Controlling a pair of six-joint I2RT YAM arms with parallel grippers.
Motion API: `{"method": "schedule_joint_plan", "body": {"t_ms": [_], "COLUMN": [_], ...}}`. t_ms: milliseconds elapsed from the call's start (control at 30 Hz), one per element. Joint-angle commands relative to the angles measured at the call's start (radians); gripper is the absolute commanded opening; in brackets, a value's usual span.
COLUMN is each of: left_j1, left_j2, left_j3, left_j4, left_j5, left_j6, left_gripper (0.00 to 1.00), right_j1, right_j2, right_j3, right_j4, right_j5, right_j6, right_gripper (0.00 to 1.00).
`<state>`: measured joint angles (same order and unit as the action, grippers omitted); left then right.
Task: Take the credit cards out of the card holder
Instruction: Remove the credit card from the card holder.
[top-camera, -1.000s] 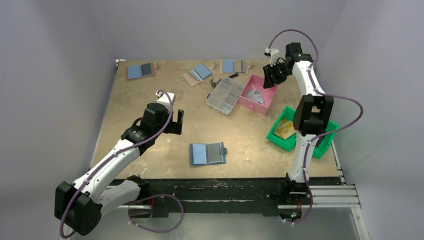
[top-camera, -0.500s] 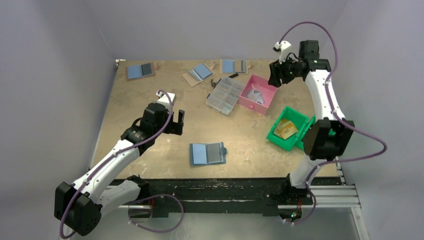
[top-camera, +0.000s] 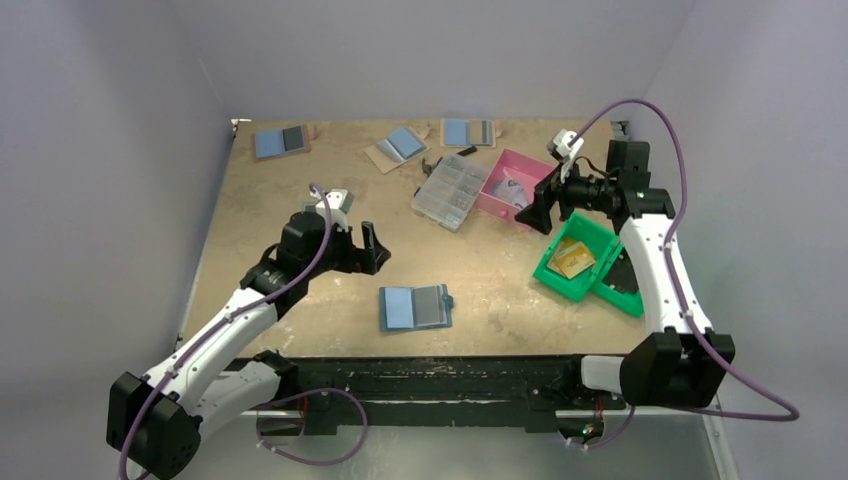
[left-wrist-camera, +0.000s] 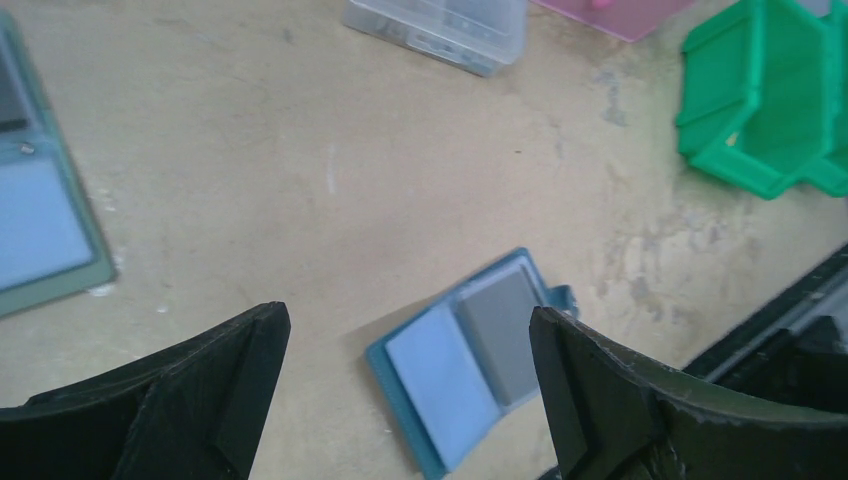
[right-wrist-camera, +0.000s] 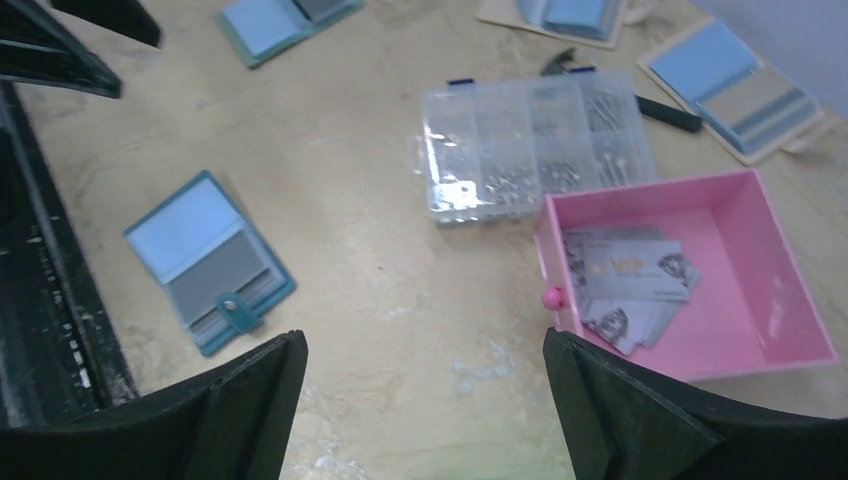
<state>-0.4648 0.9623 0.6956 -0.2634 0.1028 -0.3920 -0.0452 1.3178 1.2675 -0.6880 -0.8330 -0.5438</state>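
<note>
The card holder lies open and flat near the table's front edge, with one blue half, one grey half and a teal snap tab. It also shows in the left wrist view and the right wrist view. Grey credit cards lie loose in the pink box. I cannot tell whether any cards sit in the holder. My left gripper hovers open just behind and left of the holder, holding nothing. Beside the pink box's right edge my right gripper hangs wide open and empty.
A clear compartment organiser stands left of the pink box. A green bin at the right holds yellowish cards. Three other blue holders lie along the back edge, with a black tool near them.
My right arm swung up from the back of the pink box to beside its right edge, and its jaws opened wide. My left gripper shifted slightly right, nearer the card holder.
</note>
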Motion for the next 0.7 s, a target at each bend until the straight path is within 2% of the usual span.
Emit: {"method": "schedule_joint_plan", "body": {"t_ms": [0,100,233,433,500,667], "left_j1": [0.008,0.005,-0.03,-0.219,-0.273,-0.395], "left_j2": [-0.041,-0.045,-0.034,0.042,0.086,0.189], "left_j3": [-0.073,-0.126,-0.169,-0.113,-0.078,0.025], "left_j4": [0.184,0.313,0.383,0.267,0.178,0.018], "left_j5": [0.194,0.277,0.308,0.098,0.01,-0.199], "left_j6": [-0.206,-0.322,-0.402,-0.385,-0.383,-0.42], "left_gripper": [0.98,0.96,0.86,0.81,0.8,0.71], "right_j1": [0.002,0.002,0.009,0.07,0.088,0.128], "right_j2": [-0.071,-0.085,-0.109,-0.133,-0.132,-0.126], "right_j3": [-0.086,-0.143,-0.211,-0.307,-0.322,-0.36], "right_j4": [0.06,0.079,0.151,0.244,0.268,0.332], "right_j5": [-0.248,-0.346,-0.359,-0.31,-0.291,-0.26], "right_j6": [-0.04,-0.039,-0.015,0.022,0.037,0.088], "right_gripper": [0.99,0.99,0.99,0.97,0.95,0.87]}}
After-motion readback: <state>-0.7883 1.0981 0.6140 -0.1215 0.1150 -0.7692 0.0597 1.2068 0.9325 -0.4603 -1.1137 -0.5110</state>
